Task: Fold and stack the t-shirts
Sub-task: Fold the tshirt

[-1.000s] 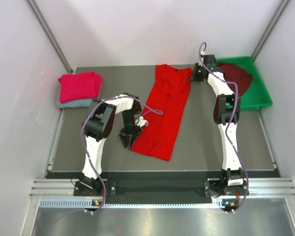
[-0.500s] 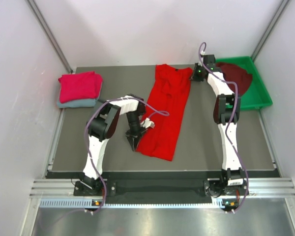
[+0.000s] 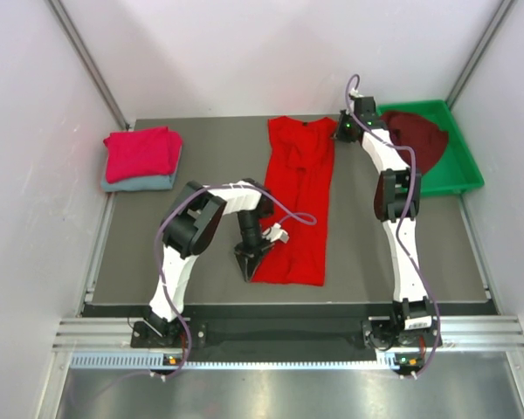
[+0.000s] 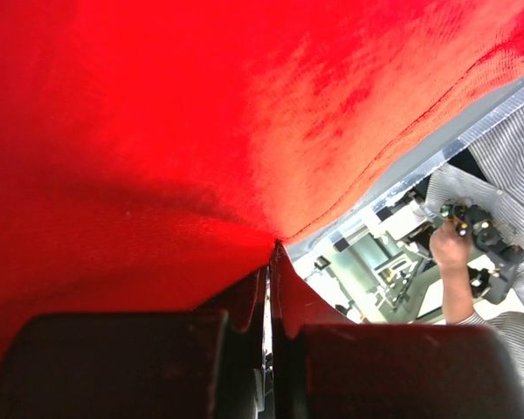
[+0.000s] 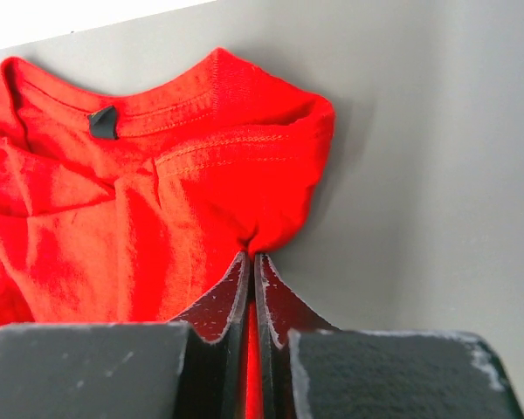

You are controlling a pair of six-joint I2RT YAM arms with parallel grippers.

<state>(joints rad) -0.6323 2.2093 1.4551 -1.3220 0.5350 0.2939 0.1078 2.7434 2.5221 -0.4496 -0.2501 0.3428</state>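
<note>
The bright red t-shirt (image 3: pixel 299 196) lies stretched lengthwise on the dark table, collar at the far end. My left gripper (image 3: pixel 251 267) is shut on its near left hem corner; the red cloth (image 4: pixel 157 113) fills the upper left of the left wrist view. My right gripper (image 3: pixel 340 133) is shut on the shirt's far right shoulder, beside the collar (image 5: pixel 122 109). The crimson-pink t-shirt (image 3: pixel 141 151) lies folded on the folded grey-blue t-shirt (image 3: pixel 138 182) at the far left. The dark maroon t-shirt (image 3: pixel 419 135) lies bunched in the green tray (image 3: pixel 461 175).
The green tray stands at the table's far right corner. White walls close in the table on the left, back and right. A metal rail (image 3: pixel 288 336) runs along the near edge by the arm bases.
My left gripper has dragged the red shirt's near hem corner toward the near edge and right, pulling the shirt straighter. My right gripper has shifted a little left with the shoulder.
</note>
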